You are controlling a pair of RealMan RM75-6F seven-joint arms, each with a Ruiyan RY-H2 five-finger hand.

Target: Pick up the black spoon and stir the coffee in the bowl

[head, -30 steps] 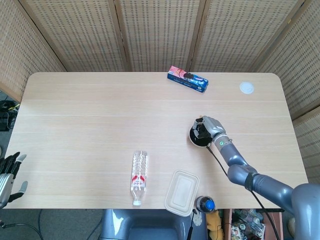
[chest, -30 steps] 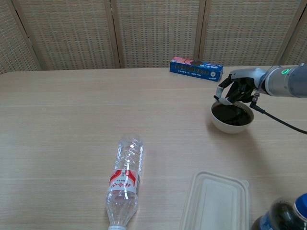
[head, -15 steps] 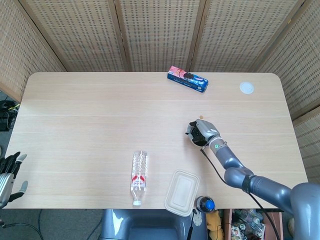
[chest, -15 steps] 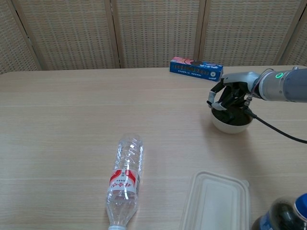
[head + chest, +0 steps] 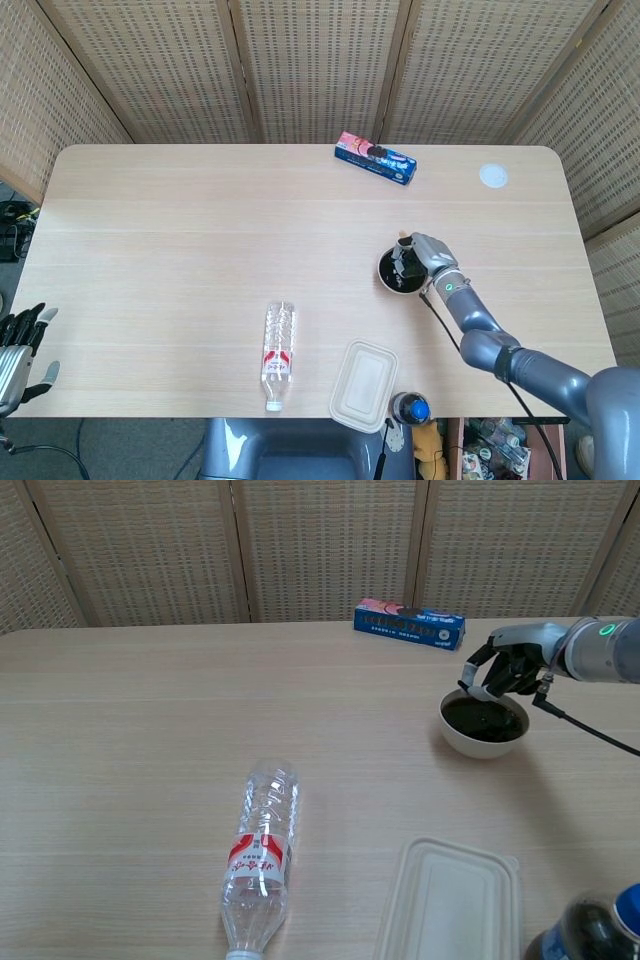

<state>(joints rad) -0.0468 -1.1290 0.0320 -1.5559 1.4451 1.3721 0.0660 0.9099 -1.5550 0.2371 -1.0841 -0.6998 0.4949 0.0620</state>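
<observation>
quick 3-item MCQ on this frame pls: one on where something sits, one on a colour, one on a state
1. Where does the blue snack box lie?
A. near the table's far edge
B. beside the clear bottle
C. inside the bowl

2. What colour is the liquid in the bowl?
A. milky white
B. dark, near black
C. orange

3. How does the clear plastic bottle stand?
A. upright, cap on
B. upright, uncapped
C. lying on its side

Answers:
1. A, the box is at the table's far edge near the screen, well away from the bottle and the bowl.
2. B, the chest view shows a dark surface inside the white bowl, under the right hand.
3. C, its length lies flat on the tabletop in both views.
</observation>
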